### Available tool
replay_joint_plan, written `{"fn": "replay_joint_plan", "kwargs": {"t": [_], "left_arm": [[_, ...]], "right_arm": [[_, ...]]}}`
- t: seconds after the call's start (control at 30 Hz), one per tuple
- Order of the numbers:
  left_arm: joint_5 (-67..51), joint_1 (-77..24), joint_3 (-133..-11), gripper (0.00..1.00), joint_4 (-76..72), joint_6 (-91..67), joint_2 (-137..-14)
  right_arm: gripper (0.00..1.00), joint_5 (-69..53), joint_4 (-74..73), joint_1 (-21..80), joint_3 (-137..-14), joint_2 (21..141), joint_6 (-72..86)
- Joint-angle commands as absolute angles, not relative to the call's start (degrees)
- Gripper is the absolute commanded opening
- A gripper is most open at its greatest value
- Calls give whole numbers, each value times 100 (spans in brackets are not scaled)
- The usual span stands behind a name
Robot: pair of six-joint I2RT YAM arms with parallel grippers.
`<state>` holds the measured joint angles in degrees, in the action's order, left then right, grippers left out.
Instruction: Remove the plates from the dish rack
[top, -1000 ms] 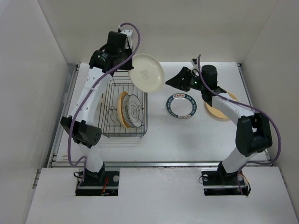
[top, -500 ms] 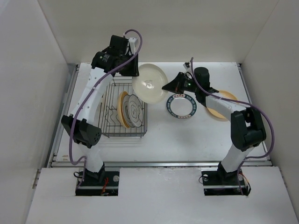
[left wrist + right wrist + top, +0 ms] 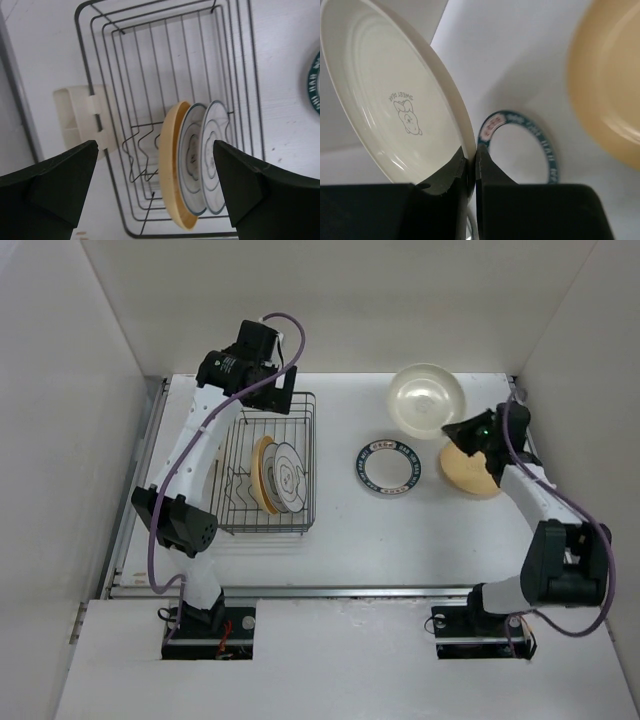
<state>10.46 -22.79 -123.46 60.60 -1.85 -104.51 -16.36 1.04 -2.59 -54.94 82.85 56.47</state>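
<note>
Top external view: six plates are counted. Three are stood on edge in the dish rack (image 3: 232,440), two are laid flat on the table (image 3: 400,540), and one is held in the air.

In the left wrist view, the racked ones are seen as one tan-yellow plate (image 3: 170,165) and two white plates (image 3: 192,155) with dark rims and grey markings. They are packed side by side in the near half of the rack, leaned, with faces turned to the right. The rack's long axis is run from near to far. A cream holder (image 3: 75,120) is hung on its left side.

A ringed plate (image 3: 387,466) is set mid-table, apart from the rack's right edge across a strip of bare surface. A tan plate (image 3: 468,472) is laid just right of it.

The cream plate (image 3: 427,398) is pinched by its rim in the right gripper (image 3: 462,430), tilted, over the far right of the table, near the back wall. Its printed face is turned toward the wrist camera.

The left gripper (image 3: 270,390) is spread wide above the rack's far end, and nothing is gripped.
</note>
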Motion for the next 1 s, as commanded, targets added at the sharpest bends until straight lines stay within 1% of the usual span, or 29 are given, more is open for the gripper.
{"fn": "replay_joint_plan", "kwargs": {"t": [0.0,0.1,0.2,0.37,0.53,0.57,0.63,0.7,0.73,0.77,0.83,0.97], "left_arm": [[1635,-2303,-12384,100,6800,280,-10274],[1582,-2303,-12156,100,7205,334,-10494],[1582,-2303,-11945,100,7321,334,-10661],[1529,-2303,-11716,100,7313,281,-10661],[1529,-2303,-11716,100,7312,281,-10608],[1529,-2303,-11716,100,7312,281,-10608],[1529,-2303,-11716,100,7312,281,-10608],[1529,-2303,-11664,100,7312,281,-10556],[1529,-2355,-11663,100,7312,281,-10556],[1582,-2355,-11663,100,7312,281,-10556],[1582,-2355,-11663,100,7312,281,-10503],[1582,-2408,-11663,100,7312,333,-10503]], "right_arm": [[0,-108,-1009,-605,-5170,7499,5801],[0,717,-1536,-930,-4914,7225,5862],[0,1176,-1705,-1211,-4738,7040,5967],[0,1625,-1705,-1502,-4526,6908,6108],[0,1626,-1652,-1635,-4465,7347,6056],[4,1391,-1435,-1687,-4465,7556,5960],[14,1205,-1362,-1688,-4552,7777,5662],[41,1134,-1555,-1688,-4762,8058,5607],[52,1134,-1651,-1688,-4816,8120,5607],[68,1134,-1722,-1688,-4816,8121,5607],[75,1195,-1907,-1688,-4869,8121,5607],[76,1257,-1969,-1688,-4869,7972,5484]]}}
